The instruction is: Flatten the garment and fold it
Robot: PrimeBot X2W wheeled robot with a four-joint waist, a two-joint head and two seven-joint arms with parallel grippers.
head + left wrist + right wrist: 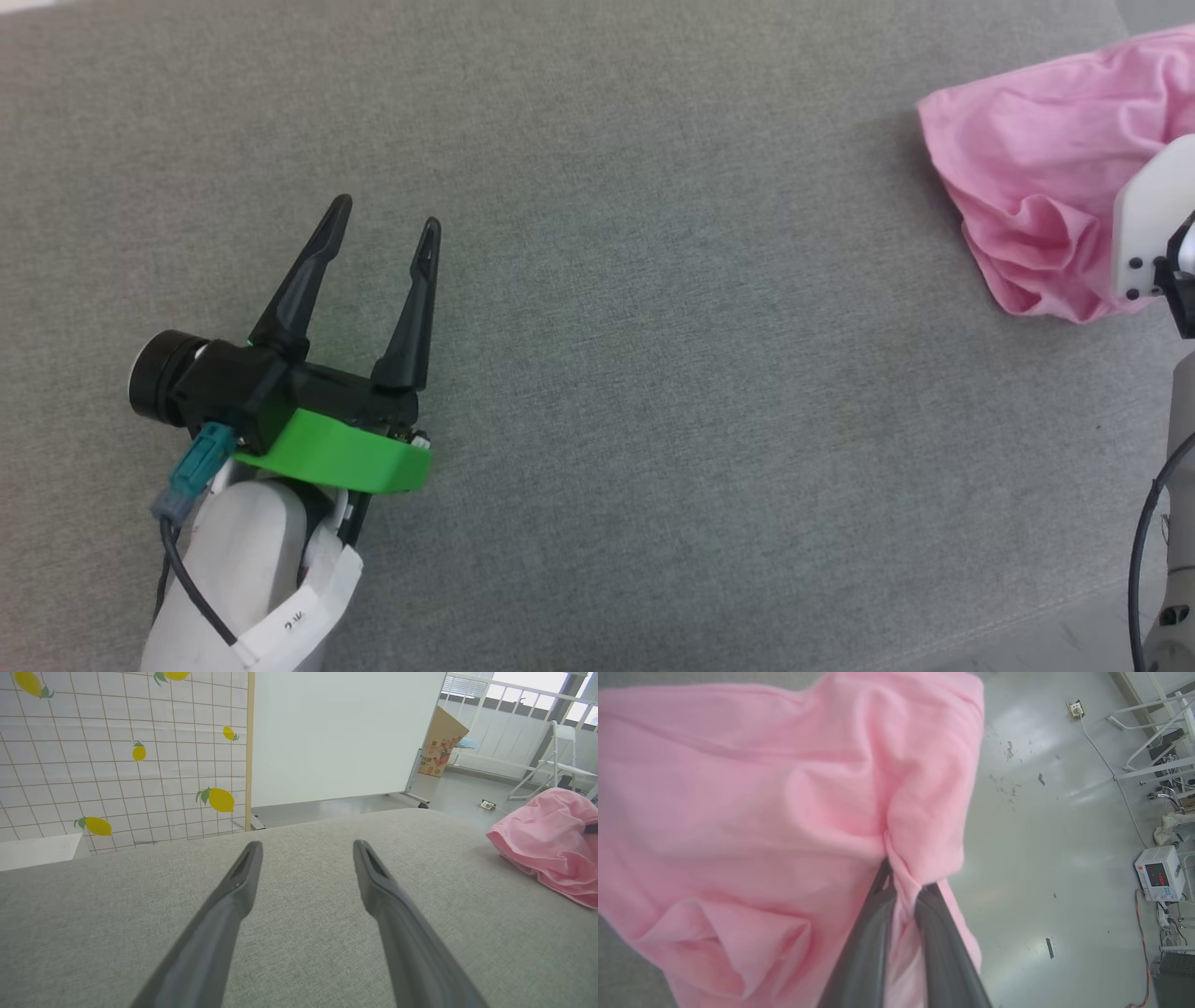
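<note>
Red digits on white device [1159, 873], print on cardboard box [441, 742], neither legible

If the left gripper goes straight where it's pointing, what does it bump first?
Likely nothing: the left gripper points along the grey cushion, the garment well off to its right. It may graze the cushion; depth unclear.

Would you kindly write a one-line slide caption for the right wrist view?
Right gripper shut on a pinch of the crumpled pink garment, with grey floor beyond.
</note>
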